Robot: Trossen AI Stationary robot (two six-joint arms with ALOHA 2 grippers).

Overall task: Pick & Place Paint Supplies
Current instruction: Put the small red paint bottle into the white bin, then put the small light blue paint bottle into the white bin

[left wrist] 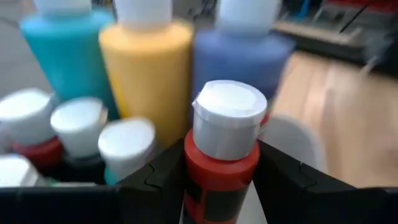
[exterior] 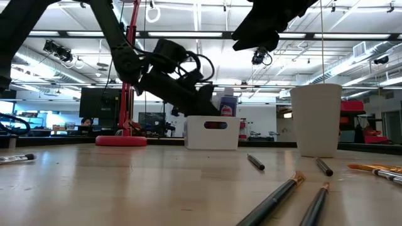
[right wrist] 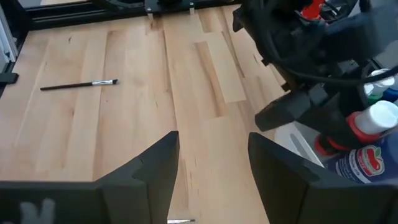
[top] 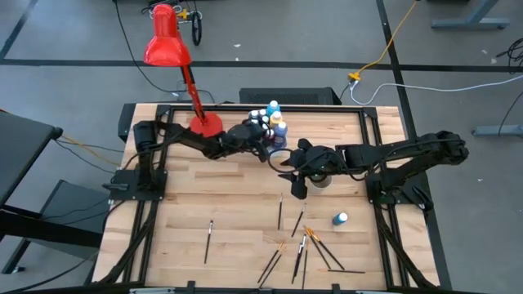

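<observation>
Red paint bottle [left wrist: 221, 165] sat clamped in the left gripper [left wrist: 219, 180], over the white tub [exterior: 212, 132] at upper centre (beside other bottles). Right gripper [right wrist: 211, 177] hovered open, empty. Judged next: lower, then release.

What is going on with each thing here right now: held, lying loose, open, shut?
Left gripper: shut on red white-capped paint bottle, over white plastic tub.
Right gripper: open, empty.
Blue paint bottle: loose on table.
Thin paintbrushes: lying scattered.
White cup: upright.
</observation>
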